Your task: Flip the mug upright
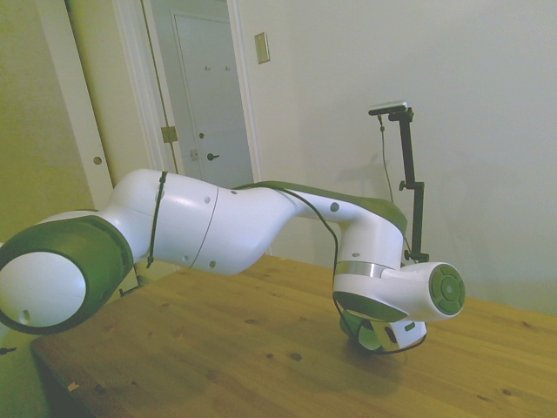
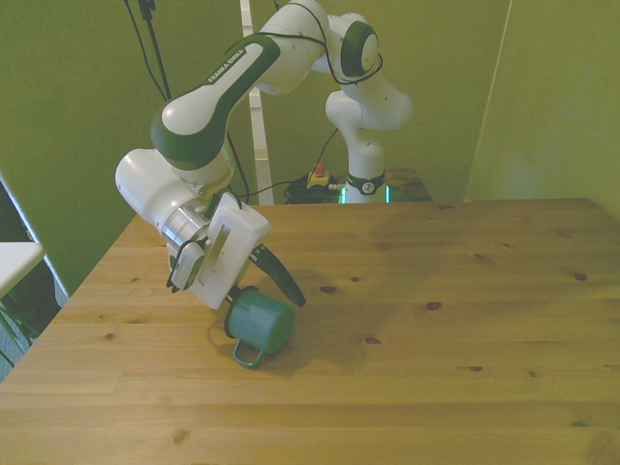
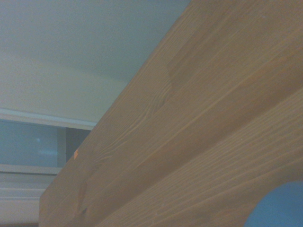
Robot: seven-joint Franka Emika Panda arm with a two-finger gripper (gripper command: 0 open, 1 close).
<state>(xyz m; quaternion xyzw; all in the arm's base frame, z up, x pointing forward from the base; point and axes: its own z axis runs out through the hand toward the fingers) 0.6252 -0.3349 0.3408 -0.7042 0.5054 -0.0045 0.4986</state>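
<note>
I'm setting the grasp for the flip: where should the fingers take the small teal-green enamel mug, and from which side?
Probably the thin rim wall. The small teal-green enamel mug lies tilted on the wooden table, its closed base toward the camera and its loop handle low in front. The gripper comes in from the mouth side; one dark finger already lies over the body.

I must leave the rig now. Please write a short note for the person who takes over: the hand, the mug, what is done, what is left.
Hand: tilted low over the table, one dark finger beside the mug; the fingers are open.
Mug: on its side, handle toward the camera in the front view, close under the hand.
Done: hand brought to the mug.
Left: stand it upright.
</note>
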